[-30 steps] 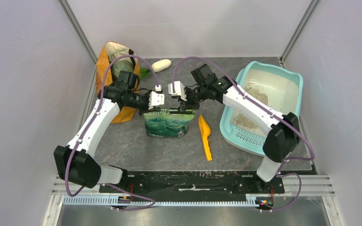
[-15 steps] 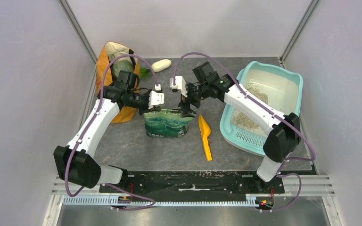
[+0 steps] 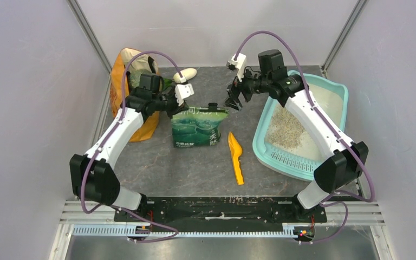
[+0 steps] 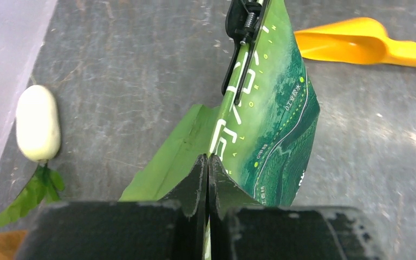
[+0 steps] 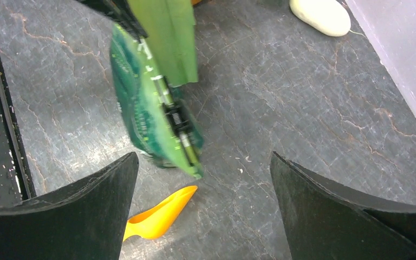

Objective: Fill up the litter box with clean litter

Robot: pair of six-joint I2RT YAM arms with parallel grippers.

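Top view, left gripper [image 3: 176,108]: clenched on the top left corner of the upright green bag [image 3: 196,131].
Top view, right gripper [image 3: 233,101]: spread and empty, raised between the bag and the litter box [image 3: 291,161].
Top view, litter box: set at the table's right side, with a patch of litter [image 3: 283,128] on its floor.
Top view, scoop [image 3: 235,157]: laid between bag and litter box.
Left wrist view, left gripper [image 4: 206,174]: fingers pressed together on the bag's [image 4: 273,122] top edge; a black clip [image 4: 242,27] is seen farther along it.
Right wrist view, right gripper [image 5: 203,184]: fingers held wide apart, nothing grasped; bag [image 5: 151,116] and scoop [image 5: 160,219] are seen below.

The left arm [image 3: 114,138] and right arm [image 3: 317,119] show white links, black joints, black jaws and purple cables.
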